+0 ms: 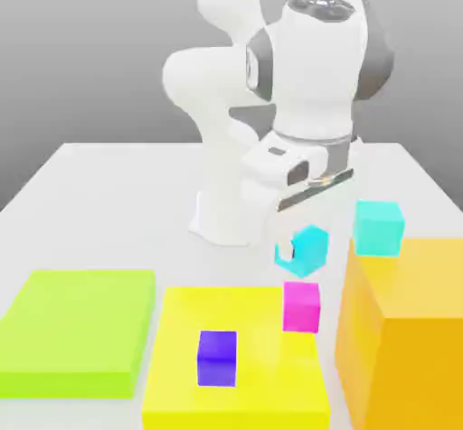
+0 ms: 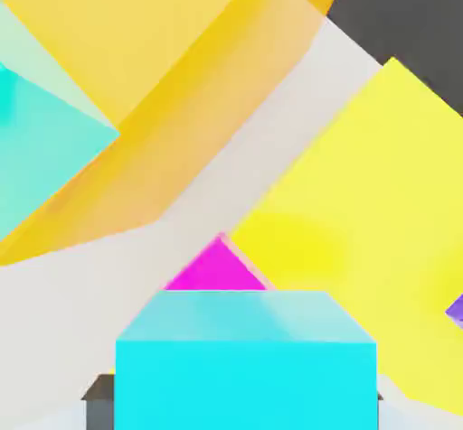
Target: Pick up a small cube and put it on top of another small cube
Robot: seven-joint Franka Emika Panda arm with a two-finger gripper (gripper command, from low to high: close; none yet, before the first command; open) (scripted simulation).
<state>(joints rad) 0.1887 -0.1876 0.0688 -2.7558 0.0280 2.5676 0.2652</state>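
My gripper [image 1: 301,249] is shut on the small sky-blue cyan cube [image 1: 306,247] and holds it in the air, a little above a magenta cube [image 1: 301,306]. In the hand view the cyan cube [image 2: 246,356] sits between the dark fingers [image 2: 96,394], with the magenta cube [image 2: 217,270] just past it. A greener turquoise cube [image 1: 378,228] rests on top of the tall orange block [image 1: 407,329], to the exterior view's right of the held cube. The magenta cube stands by the far right corner of the yellow slab [image 1: 244,392].
A purple cube [image 1: 217,358] sits on the yellow slab. A flat lime-green slab [image 1: 77,329] lies at the exterior view's left. The arm's white base [image 1: 226,211] stands behind, on the white table [image 1: 118,193]. The orange block rises close beside the held cube.
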